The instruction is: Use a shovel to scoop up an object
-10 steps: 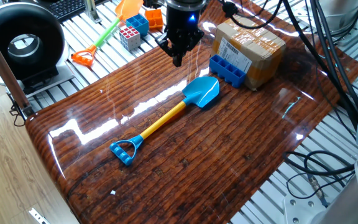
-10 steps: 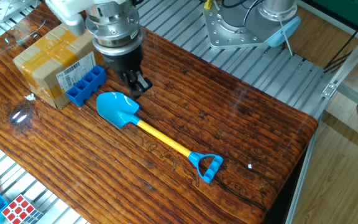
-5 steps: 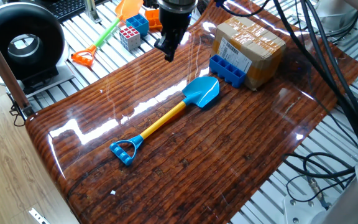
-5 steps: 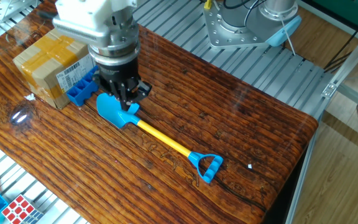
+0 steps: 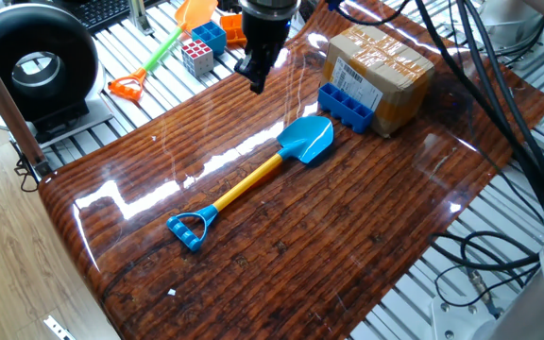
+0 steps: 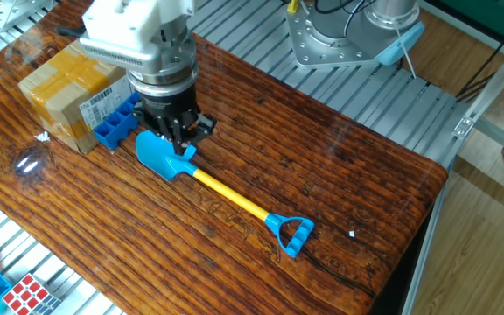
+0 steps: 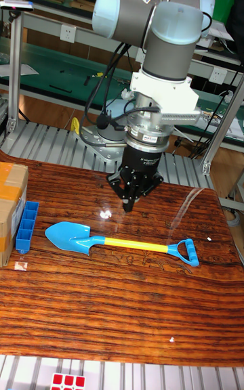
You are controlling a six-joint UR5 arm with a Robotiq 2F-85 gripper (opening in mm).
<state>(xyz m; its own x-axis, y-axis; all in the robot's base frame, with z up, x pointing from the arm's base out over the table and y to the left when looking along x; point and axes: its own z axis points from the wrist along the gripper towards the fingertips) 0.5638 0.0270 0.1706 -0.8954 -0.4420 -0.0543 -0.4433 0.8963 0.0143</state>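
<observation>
The shovel (image 5: 307, 140) lies flat on the wooden table, with a light blue blade, a yellow shaft and a blue D-handle (image 5: 192, 229). Its blade (image 6: 163, 156) points at the object (image 5: 346, 107), a dark blue studded block leaning against a cardboard box (image 5: 378, 71). A small gap separates blade and block (image 7: 26, 226). My gripper (image 5: 255, 81) hangs above the table behind the shovel, with its fingers together and nothing in them. In the tall fixed view the gripper (image 7: 128, 206) is above and just behind the shaft (image 7: 135, 244), near the blade end.
An orange-and-green toy shovel (image 5: 173, 42), a puzzle cube (image 5: 197, 57) and blue and orange bins lie on the slatted surface beyond the table. A black round device (image 5: 31, 66) stands at the left. Cables hang at the right.
Over the last second the gripper shifted away from the box, toward the shaft side of the blade. It has barely moved in the last half second. Shovel and block stayed put.
</observation>
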